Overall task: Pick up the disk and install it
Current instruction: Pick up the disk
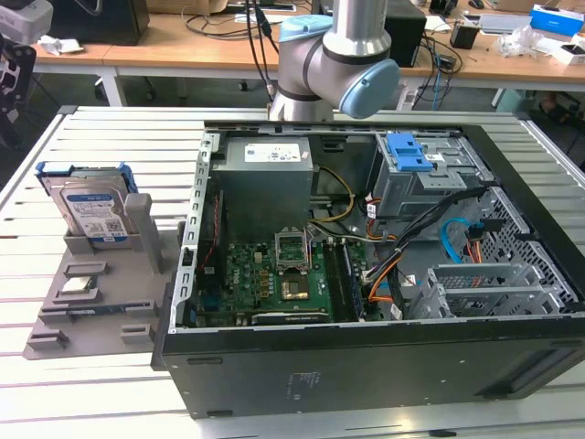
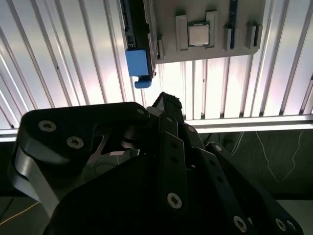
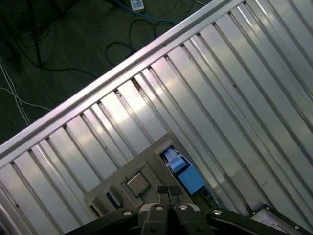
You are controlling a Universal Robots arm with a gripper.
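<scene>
The disk (image 1: 90, 208), silver with a white-and-blue label and a blue rail frame, stands upright in a slot of the grey holder tray (image 1: 91, 302) at the exterior view's left. In the second wrist view my gripper (image 2: 166, 100) hangs above the slatted table, short of the disk's blue-railed edge (image 2: 139, 62), with its black fingers drawn together and nothing between them. The first wrist view has the gripper (image 3: 168, 190) high over the tray, near the disk's blue rail (image 3: 188, 177).
An open computer case (image 1: 512, 366) lies on the slatted table (image 1: 110, 137), with motherboard, cables, a blue-latched drive bay (image 1: 409, 151) and a metal cage (image 1: 494, 283) inside. A small square processor chip (image 2: 198, 34) rests on the tray. Desks stand behind.
</scene>
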